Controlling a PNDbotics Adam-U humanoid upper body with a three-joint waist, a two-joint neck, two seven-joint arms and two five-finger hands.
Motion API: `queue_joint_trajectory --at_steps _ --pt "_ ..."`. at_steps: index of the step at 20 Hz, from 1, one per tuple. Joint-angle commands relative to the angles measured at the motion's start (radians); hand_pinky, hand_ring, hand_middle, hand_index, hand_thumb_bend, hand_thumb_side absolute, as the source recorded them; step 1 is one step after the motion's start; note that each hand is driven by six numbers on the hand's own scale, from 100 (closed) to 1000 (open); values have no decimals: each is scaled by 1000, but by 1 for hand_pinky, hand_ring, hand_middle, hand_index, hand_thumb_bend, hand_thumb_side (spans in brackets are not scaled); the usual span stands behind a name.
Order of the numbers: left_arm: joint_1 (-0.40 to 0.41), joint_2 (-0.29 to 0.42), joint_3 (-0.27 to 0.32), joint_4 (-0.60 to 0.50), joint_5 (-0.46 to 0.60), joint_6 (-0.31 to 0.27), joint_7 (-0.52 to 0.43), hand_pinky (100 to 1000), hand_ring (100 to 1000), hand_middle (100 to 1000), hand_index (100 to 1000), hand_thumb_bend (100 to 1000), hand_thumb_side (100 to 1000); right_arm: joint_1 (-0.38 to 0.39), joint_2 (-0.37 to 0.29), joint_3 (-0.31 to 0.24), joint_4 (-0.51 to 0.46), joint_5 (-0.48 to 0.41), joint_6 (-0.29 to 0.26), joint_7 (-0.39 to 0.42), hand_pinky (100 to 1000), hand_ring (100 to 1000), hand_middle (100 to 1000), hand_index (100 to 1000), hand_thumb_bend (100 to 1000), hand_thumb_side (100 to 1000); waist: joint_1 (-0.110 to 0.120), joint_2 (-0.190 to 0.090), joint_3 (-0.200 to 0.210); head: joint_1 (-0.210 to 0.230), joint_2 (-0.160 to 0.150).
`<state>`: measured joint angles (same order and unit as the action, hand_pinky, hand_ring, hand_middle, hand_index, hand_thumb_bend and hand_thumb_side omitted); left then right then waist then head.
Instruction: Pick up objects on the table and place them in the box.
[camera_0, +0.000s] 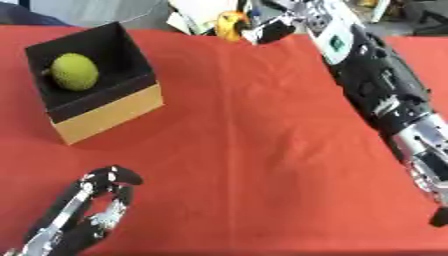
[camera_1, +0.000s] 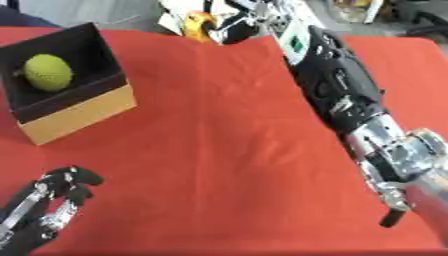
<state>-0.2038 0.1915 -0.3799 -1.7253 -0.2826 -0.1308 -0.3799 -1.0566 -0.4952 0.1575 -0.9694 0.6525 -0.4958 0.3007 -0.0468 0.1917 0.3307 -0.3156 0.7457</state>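
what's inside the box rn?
One yellow-green ball sits in the box, toward its left side, on the black lining. The floor around the ball shows bare. The strip of floor behind the near wall is hidden, so anything small there cannot be seen.

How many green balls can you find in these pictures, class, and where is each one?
1. The green ball lies inside the black-lined box at the table's far left. The robot's right arm could hide something at the far edge.

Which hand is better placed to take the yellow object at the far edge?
Right: the right hand already holds the yellow object; the left hand rests far off, at the near left.
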Motion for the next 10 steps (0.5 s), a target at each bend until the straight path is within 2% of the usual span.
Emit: queue_joint_trajectory --at_steps 1,10 --pt "-18 3 -9 -8 6 -4 -11 651 781 672 722 100 768 -47 16 8 -27 -15 1 25 978 878 821 434 100 198 1 -17 14 -14 -11" --pt "-61 -13 -40 -6 18 -10 -43 651 782 673 722 100 764 -76 123 11 53 120 4 46 983 889 833 466 100 201 -3 -4 87 -54 -30"
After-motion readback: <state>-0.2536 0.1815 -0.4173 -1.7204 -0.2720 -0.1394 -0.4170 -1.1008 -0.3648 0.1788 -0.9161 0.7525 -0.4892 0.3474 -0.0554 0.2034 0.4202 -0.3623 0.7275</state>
